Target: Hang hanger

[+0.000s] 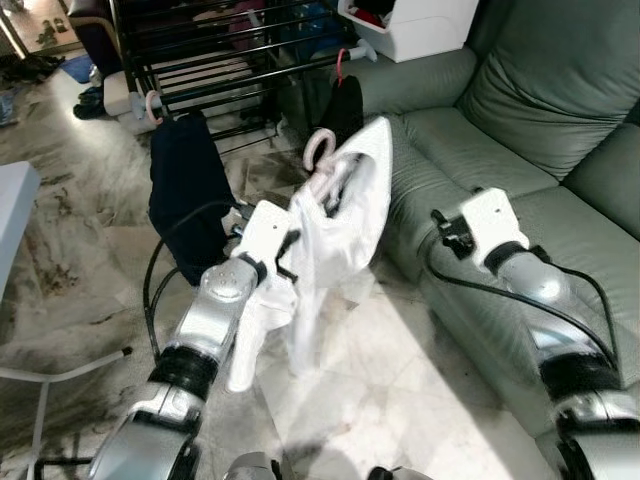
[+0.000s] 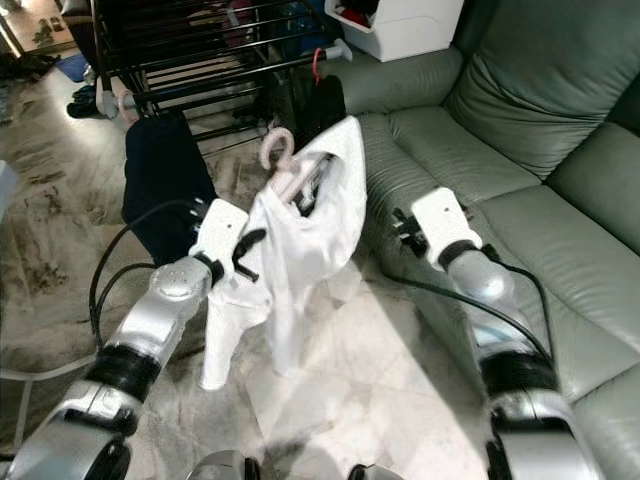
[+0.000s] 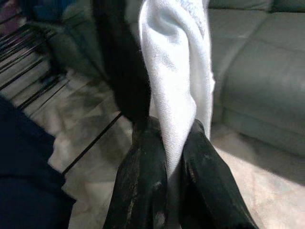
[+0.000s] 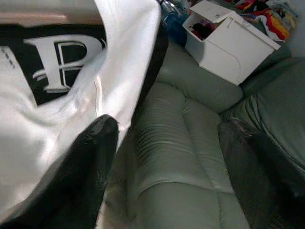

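Pinching white cotton, my left hand [image 3: 167, 157] holds the white T-shirt [image 1: 335, 215] on its pale pink plastic hanger [image 1: 318, 152] over the marble floor [image 1: 400, 390], before the black metal rack [image 1: 240, 50]; my right hand [image 4: 167, 167] hovers spread above the grey-green sofa [image 1: 540, 120].

Both eye views were unevenly lit indoors. A bright sunlit patch was seen on the marble floor [image 1: 400, 380], with the shadow of the white garment [image 1: 335, 225] cast beside it. Slight softness and mild wide-angle bending were noted toward the edges; the drying rack [image 1: 230, 50] was rendered dim. In the left wrist view the 2 black fingers [image 3: 143, 191] were blurred and underexposed, the background soft. In the right wrist view the near fingers [image 4: 71, 176] were out of focus, and the sofa [image 4: 181, 143] was flatly lit.
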Available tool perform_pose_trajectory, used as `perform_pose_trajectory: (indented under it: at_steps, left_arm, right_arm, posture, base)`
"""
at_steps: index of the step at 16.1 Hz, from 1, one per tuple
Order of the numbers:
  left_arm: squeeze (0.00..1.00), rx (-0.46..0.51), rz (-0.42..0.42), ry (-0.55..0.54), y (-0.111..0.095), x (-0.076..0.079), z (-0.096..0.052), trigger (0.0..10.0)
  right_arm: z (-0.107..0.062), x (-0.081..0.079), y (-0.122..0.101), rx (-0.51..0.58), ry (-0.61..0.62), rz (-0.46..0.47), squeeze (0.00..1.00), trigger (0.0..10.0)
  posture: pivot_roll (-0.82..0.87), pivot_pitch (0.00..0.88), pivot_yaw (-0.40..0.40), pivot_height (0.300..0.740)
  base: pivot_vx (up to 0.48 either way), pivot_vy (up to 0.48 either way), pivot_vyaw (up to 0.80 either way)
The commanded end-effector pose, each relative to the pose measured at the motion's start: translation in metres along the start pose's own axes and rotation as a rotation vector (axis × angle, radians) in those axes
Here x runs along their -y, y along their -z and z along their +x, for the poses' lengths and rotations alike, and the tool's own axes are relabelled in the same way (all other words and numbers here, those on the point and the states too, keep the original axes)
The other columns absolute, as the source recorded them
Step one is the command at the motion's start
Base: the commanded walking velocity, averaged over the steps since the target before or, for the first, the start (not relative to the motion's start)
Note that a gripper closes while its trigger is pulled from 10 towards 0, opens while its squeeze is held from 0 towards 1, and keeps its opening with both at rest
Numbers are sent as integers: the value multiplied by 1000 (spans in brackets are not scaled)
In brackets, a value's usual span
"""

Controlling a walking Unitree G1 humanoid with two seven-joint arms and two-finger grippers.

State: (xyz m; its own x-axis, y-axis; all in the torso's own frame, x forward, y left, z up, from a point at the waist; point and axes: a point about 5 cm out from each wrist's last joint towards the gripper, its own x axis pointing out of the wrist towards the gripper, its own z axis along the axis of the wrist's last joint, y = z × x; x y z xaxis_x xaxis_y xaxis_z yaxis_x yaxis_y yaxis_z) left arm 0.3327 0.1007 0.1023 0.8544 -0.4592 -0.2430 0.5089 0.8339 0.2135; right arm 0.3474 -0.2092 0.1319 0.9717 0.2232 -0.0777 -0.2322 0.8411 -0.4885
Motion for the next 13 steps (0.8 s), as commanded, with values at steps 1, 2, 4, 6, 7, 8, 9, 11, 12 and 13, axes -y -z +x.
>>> perform_pose_trajectory:
  at_steps: [1, 2, 4, 6, 7, 8, 9, 11, 12, 13]
  left_arm:
    - [0, 91, 36, 45, -21, 4, -2, 0]
    - [0, 104, 42, 77, -22, 9, -5, 0]
    - [0, 144, 75, 170, -25, 22, -13, 0]
    - [0, 156, 77, 203, -27, 27, -15, 0]
    - [0, 176, 89, 249, -30, 34, -18, 0]
    - [0, 184, 90, 262, -32, 35, -19, 0]
    - [0, 194, 87, 278, -34, 38, -21, 0]
    - [0, 189, 96, 291, -33, 38, -24, 0]
    - [0, 188, 96, 293, -33, 38, -25, 0]
    - [0, 185, 96, 292, -32, 36, -26, 0]
  right_arm:
    - [7, -6, -6, 16, -14, -13, 180, 10000]
    - [11, -9, -7, 12, -25, -13, 0, 10000]
    - [18, -17, -8, -9, -54, -11, 0, 10000]
    - [21, -20, -7, -19, -62, -2, 0, 10000]
    - [23, -19, -4, -45, -43, -15, 0, 10000]
    - [23, -17, -2, -58, -31, -22, 0, 10000]
    - [23, -14, 0, -72, -14, -28, 0, 10000]
    - [22, -6, 6, -95, 21, -57, 0, 0]
    - [21, -4, 7, -103, 29, -67, 0, 0]
    - [18, 1, 11, -118, 50, -71, 0, 0]
  posture:
    - [-1, 0, 25, 740]
    - [2, 0, 23, 740]
    - [10, 0, 17, 740]
    - [11, 0, 16, 740]
    - [13, 0, 14, 740]
    - [14, 0, 14, 740]
    - [15, 0, 13, 740]
    - [20, 0, 10, 740]
    - [20, 0, 10, 740]
    - [20, 0, 10, 740]
  base:
    - [0, 0, 0]
    - [0, 0, 0]
    - [0, 0, 0]
    - [0, 0, 0]
    - [0, 0, 0]
    - [0, 0, 0]
    - [0, 0, 0]
    - [0, 0, 0]
    - [0, 0, 0]
    - [0, 0, 0]
